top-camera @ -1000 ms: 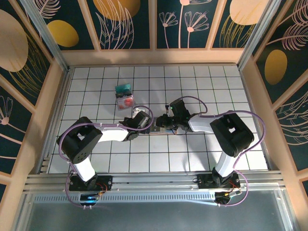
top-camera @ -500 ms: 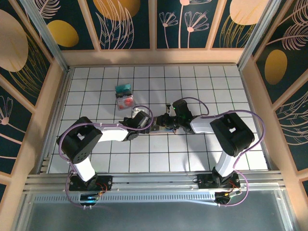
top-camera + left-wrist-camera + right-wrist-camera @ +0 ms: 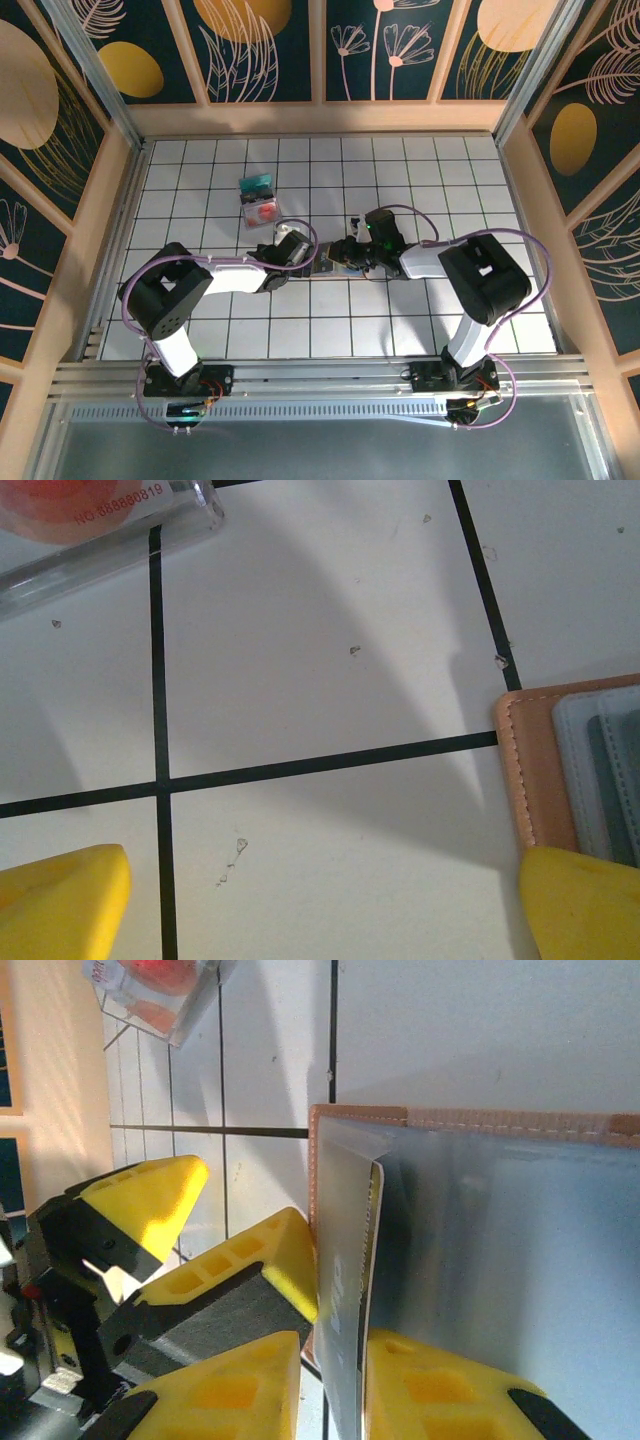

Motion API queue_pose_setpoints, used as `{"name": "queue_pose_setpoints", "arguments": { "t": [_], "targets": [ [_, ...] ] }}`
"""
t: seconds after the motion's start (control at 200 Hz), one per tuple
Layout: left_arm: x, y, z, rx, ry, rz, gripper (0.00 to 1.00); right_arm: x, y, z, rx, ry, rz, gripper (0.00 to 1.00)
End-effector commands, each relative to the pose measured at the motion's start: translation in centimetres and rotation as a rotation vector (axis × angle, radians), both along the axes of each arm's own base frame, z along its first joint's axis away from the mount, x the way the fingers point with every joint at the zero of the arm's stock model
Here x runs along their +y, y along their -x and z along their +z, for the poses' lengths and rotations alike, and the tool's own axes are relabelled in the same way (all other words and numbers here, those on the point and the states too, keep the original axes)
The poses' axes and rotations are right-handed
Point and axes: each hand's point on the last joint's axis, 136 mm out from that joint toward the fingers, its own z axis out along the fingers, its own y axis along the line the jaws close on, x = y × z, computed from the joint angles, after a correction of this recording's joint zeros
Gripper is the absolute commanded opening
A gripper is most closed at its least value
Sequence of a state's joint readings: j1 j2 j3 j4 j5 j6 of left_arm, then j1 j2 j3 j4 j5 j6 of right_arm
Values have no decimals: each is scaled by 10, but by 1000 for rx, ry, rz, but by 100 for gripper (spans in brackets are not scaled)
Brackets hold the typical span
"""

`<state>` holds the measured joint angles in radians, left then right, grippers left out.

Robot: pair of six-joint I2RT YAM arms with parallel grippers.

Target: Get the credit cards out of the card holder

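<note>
The card holder (image 3: pixel 332 265) lies open on the tiles between my two grippers, with a pinkish-brown rim and a grey-blue inside (image 3: pixel 510 1250). In the right wrist view my right gripper (image 3: pixel 333 1390) is part open around a thin silvery credit card (image 3: pixel 350 1260) that stands on edge at the holder's left side. My left gripper (image 3: pixel 320 905) is open; its right finger (image 3: pixel 585 905) rests on the holder's corner (image 3: pixel 545 770), and the other stands apart over bare tile. A clear plastic case with red contents and a teal part lies on the tiles at the back left.
The clear plastic case with red contents sits just beyond my left gripper. The left gripper's yellow fingers (image 3: pixel 255 1260) crowd the holder's left edge beside my right fingers. Wooden walls (image 3: pixel 115 200) ring the tiled floor, with open tiles to the front and right.
My right wrist has shifted a little to the right while staying at the holder. The left arm and the clear case have kept still.
</note>
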<state>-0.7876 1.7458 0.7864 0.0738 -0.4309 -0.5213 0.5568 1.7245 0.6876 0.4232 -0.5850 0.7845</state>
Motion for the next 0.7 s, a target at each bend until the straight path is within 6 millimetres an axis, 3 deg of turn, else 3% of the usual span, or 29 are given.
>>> {"name": "queue_pose_setpoints", "arguments": {
  "t": [0.0, 0.055, 0.355, 0.696],
  "targets": [
    [16, 13, -20, 76, -89, 9, 99, 3, 0, 22, -51, -57, 15, 23],
    [17, 13, -21, 78, -90, 10, 99, -6, -8, 22, -51, -55, -16, 23],
    [17, 13, -22, 81, -91, 12, 99, -14, -9, 21, -47, -48, -34, 21],
    [14, 11, -19, 75, -81, 13, 99, -30, -14, 13, -36, 19, -80, 7]
  ]
}}
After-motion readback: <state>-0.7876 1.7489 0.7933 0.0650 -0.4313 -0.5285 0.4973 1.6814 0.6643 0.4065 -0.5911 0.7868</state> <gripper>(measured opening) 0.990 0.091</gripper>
